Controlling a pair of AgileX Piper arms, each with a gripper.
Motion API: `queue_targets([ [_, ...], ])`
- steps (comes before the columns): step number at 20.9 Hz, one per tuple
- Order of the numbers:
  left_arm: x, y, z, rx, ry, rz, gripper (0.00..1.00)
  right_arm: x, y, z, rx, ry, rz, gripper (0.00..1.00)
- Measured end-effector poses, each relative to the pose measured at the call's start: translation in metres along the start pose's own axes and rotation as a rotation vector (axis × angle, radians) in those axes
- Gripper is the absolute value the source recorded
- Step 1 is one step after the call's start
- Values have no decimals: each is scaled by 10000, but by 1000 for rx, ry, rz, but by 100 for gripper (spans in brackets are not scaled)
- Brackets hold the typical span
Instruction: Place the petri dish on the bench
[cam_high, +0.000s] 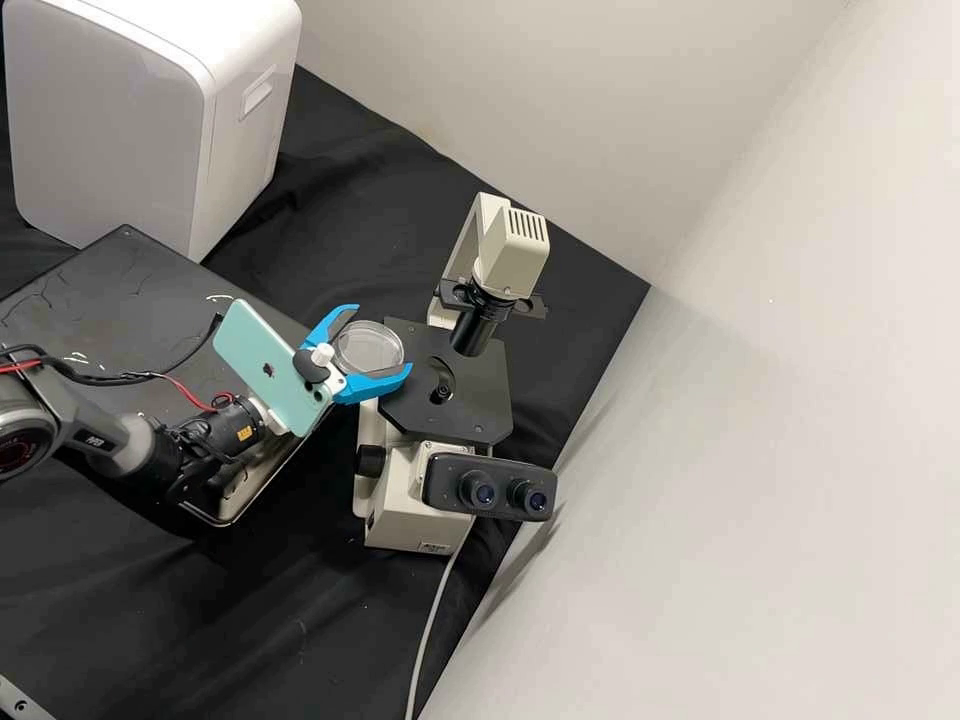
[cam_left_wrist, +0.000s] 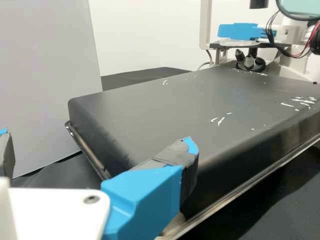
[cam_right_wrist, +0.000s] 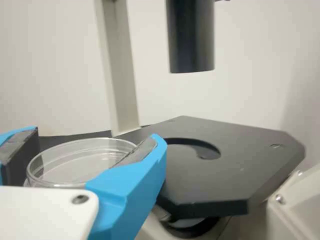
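A clear round petri dish (cam_high: 368, 348) sits between the blue fingers of my right gripper (cam_high: 381, 340), which is shut on its rim. The dish hangs at the left corner of the microscope's black stage (cam_high: 470, 395); I cannot tell whether it touches the stage. The right wrist view shows the dish (cam_right_wrist: 75, 162) held between the two fingers, with the stage (cam_right_wrist: 235, 160) just beyond and the dark condenser tube (cam_right_wrist: 190, 35) above. My left gripper (cam_left_wrist: 95, 150) stands open, holding nothing, low beside a flat black case (cam_left_wrist: 200, 115). From there the right gripper (cam_left_wrist: 240, 31) shows far off, holding the dish (cam_left_wrist: 239, 43).
A beige inverted microscope (cam_high: 420, 500) stands mid-bench with its eyepieces (cam_high: 495, 490) facing the front. A white box (cam_high: 150, 110) stands at the back left. The flat black case (cam_high: 110, 300) lies at the left. Black cloth (cam_high: 250, 620) covers the bench; a pale wall runs along the right.
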Motion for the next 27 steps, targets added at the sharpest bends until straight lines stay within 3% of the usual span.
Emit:
queue_targets([
  [8, 0, 0, 0, 0, 0, 0, 100, -351, -78, -158, 7, 37, -60, 0],
  [14, 0, 0, 0, 0, 0, 0, 100, -458, -192, -301, 6, 87, -102, 0],
  [20, 0, 0, 0, 0, 0, 0, 100, -493, -323, -369, 3, 113, -150, 0],
  [27, 0, 0, 0, 0, 0, 0, 100, -496, -442, -299, -1, 85, -191, 0],
])
